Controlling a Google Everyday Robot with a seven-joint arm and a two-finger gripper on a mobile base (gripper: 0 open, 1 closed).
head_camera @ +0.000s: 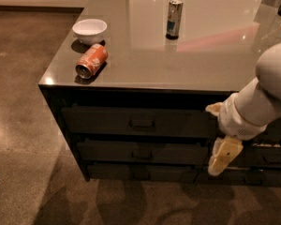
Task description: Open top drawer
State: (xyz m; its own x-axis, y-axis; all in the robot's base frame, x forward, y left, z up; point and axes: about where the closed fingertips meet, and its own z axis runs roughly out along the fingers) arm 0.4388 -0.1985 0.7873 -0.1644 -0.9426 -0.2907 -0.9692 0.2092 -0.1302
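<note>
1. The top drawer (107,121) sits shut just under the counter top (201,60), its bar handle (143,124) at the centre of the front.
2. The gripper (224,154) hangs to the right of that handle and lower, before the second drawer (131,152), well apart from the handle; it is open.
3. On the counter, a white bowl (89,29) stands near the left corner, just beside an orange can (91,61) lying on its side.
4. A slim silver can (174,18) stands upright farther back.

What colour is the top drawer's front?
Dark grey-black top drawer, camera view; pincer low to its right.
</note>
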